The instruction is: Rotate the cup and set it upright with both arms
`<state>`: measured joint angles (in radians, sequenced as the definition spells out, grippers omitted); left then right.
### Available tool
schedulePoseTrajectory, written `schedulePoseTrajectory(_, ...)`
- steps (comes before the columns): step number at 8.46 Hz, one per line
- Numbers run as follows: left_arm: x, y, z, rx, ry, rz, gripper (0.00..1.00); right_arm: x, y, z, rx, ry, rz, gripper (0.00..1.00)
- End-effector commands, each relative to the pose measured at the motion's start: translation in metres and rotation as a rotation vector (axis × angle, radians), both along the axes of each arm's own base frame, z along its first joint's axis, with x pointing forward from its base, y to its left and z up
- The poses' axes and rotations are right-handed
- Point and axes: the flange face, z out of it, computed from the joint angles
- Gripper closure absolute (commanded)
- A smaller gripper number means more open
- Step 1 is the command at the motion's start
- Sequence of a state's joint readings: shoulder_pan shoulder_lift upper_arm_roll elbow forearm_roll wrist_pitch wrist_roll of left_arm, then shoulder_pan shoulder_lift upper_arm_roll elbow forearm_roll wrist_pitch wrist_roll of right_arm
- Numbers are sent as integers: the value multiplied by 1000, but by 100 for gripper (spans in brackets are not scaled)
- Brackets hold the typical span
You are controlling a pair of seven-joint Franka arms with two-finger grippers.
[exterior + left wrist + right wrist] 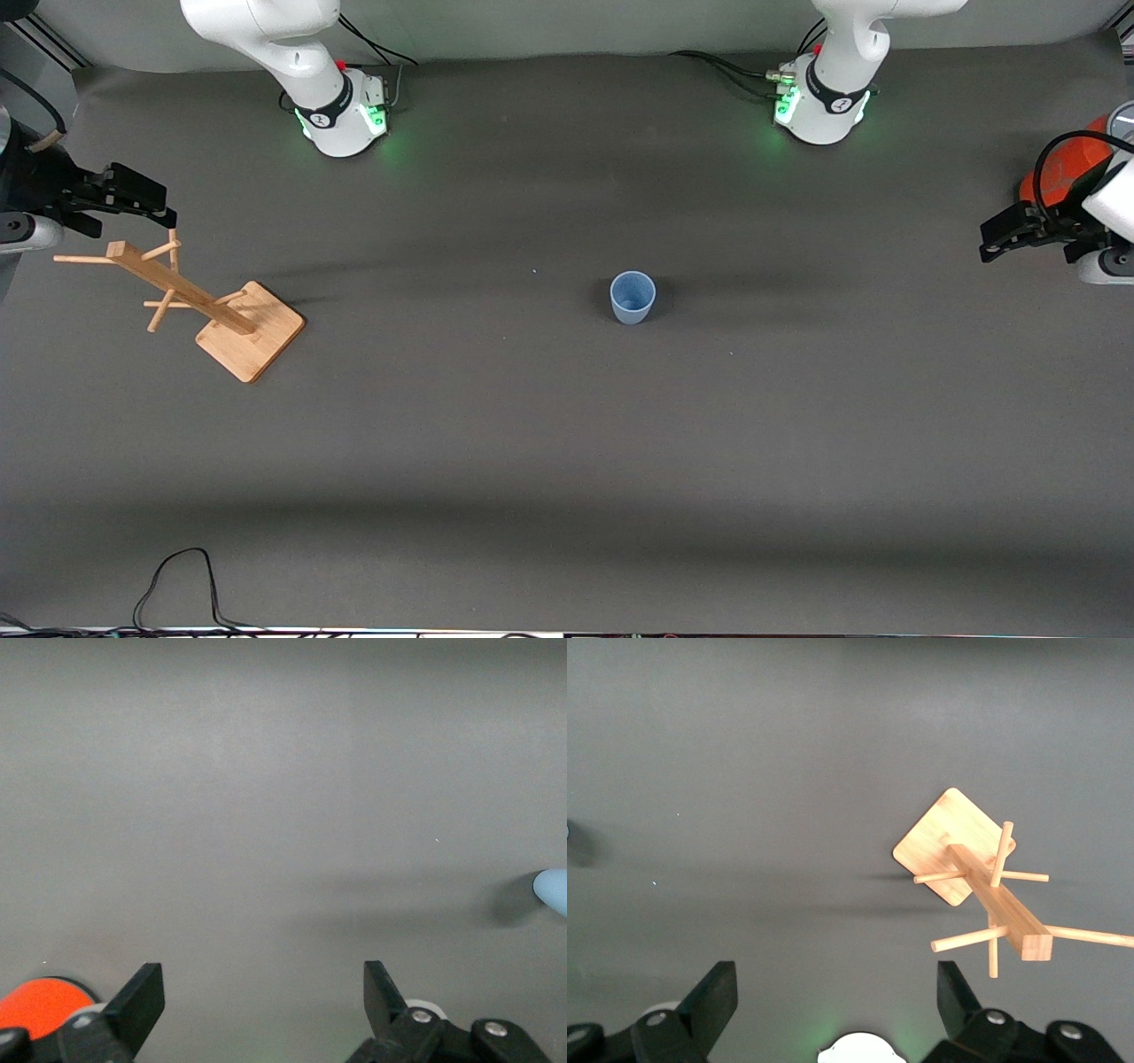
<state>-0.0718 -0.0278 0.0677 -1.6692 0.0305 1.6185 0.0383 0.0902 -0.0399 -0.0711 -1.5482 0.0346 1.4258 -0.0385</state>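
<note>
A: Front view first — where's the cup (633,298)?
B: Mid-bench, standing on its base, mouth up as far as I can tell. Nothing touching it.
A: Arms?
B: Left end effector (1005,237) hangs over the bench edge at the left arm's end, fingers spread, empty, just by an orange canister (1059,168). Right end effector (133,197) is over the edge at the right arm's end, above the wooden mug rack (208,306), also spread and empty. Both well apart from the cup, both waiting.
A: Left wrist view?
B: Spread fingers (142,997), bare bench (266,815) between them. Sliver of light-blue cup at the frame edge, canister partly in view by one finger.
A: Right wrist view?
B: Fingers (713,992) spread, pinching nothing. Rack sits under it, pegs sticking out from the post, square base flat on the bench. Cup barely shows, can't read it there.
A: Progress?
B: Cup reads as upright, arms clear of it — either done, or not begun and I'm misreading the cup's pose. If anything's left, it's the whole reach, grasp and handover between arms.
</note>
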Motion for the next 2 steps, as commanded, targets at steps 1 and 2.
schedulePoseTrajectory(1,-7,-5,-1,1,14,-26,0,1,0,7,12,1,30,0)
schedulePoseTrajectory(2,-6,-6,-1,1,14,-28,0,1,-1,6,12,2,28,0)
